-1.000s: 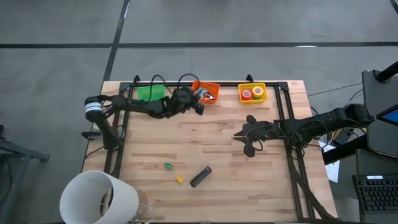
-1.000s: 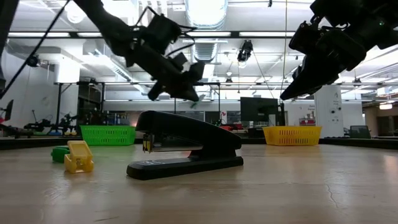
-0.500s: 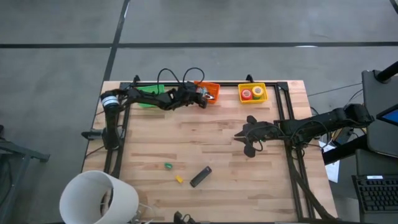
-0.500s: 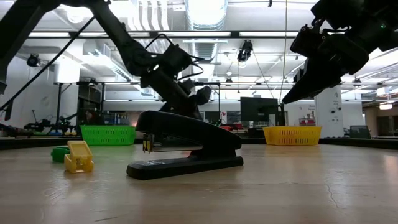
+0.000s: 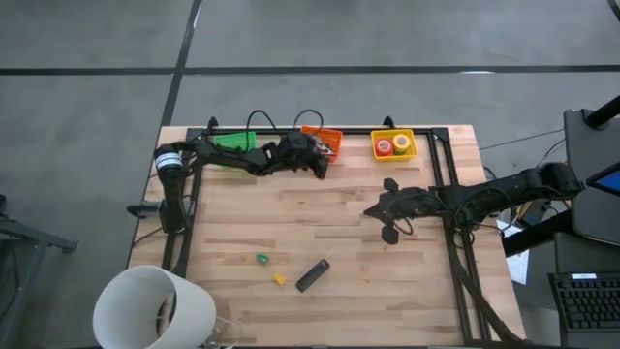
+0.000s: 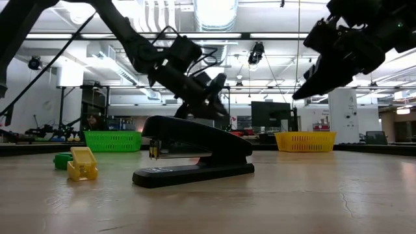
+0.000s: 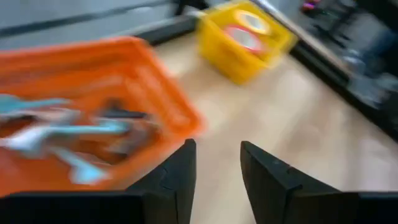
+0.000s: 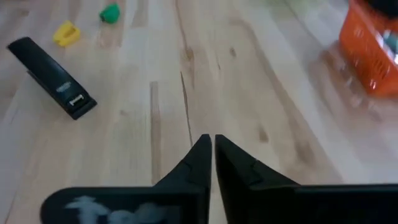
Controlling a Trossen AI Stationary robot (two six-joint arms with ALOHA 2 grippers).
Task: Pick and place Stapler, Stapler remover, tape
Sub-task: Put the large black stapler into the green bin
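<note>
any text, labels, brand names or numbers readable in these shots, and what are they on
None can be read.
Stapler: a pale mark on its top in the right wrist view, too small and blurred to read.
Orange basket and yellow basket: no lettering visible.
Room behind the table in the low view: no sign legible.
</note>
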